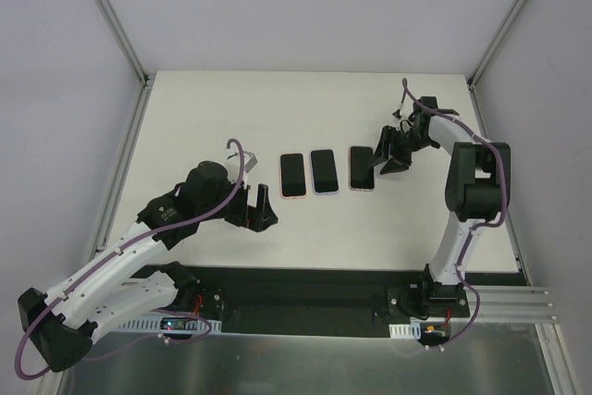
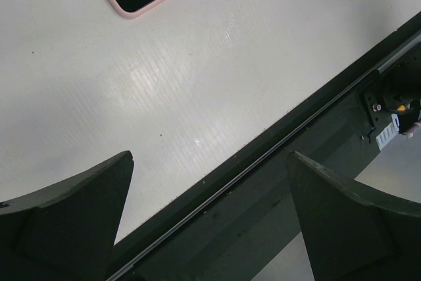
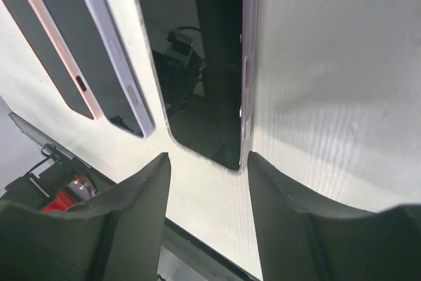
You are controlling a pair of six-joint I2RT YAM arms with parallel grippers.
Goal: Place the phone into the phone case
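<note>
While the right claw (image 1: 381,162), jaws apart, sits just right of the clear-cased phone (image 1: 362,167), long axis near-to-far, the left claw (image 1: 265,208) gapes farther off

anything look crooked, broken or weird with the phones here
Nothing stands out: the pink phone, the purple phone and the clear-cased phone lie flat, screens up, in a near-even row on the table, with no visible cracks.
</note>
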